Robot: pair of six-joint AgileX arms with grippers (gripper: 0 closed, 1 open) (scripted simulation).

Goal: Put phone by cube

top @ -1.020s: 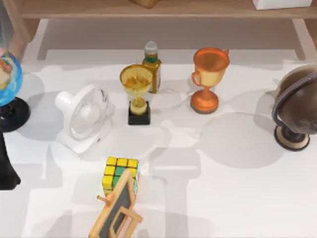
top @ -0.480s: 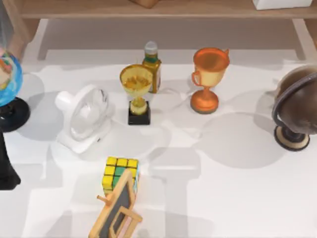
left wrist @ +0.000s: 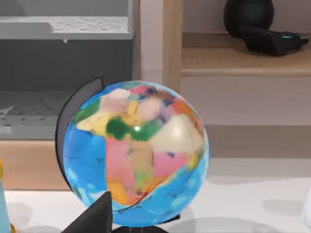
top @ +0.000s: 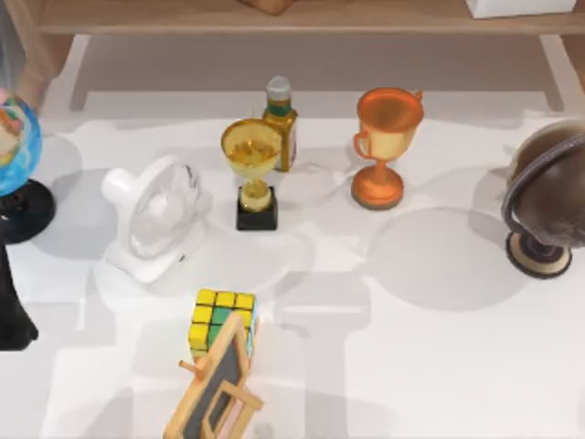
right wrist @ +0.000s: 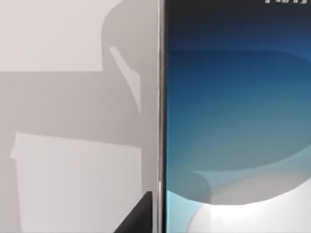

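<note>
The phone (right wrist: 233, 121) lies flat right beneath the right wrist camera; I cannot tell how that pincer stands.

A study-like display room: globe (top: 16, 146), trophies (top: 388, 142) and wooden shelving (top: 274, 16) around a white table (top: 439, 366).

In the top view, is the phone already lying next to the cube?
No. Beside the cube on the table stands only a small chalkboard easel; the phone appears close up in the right wrist view.
</note>
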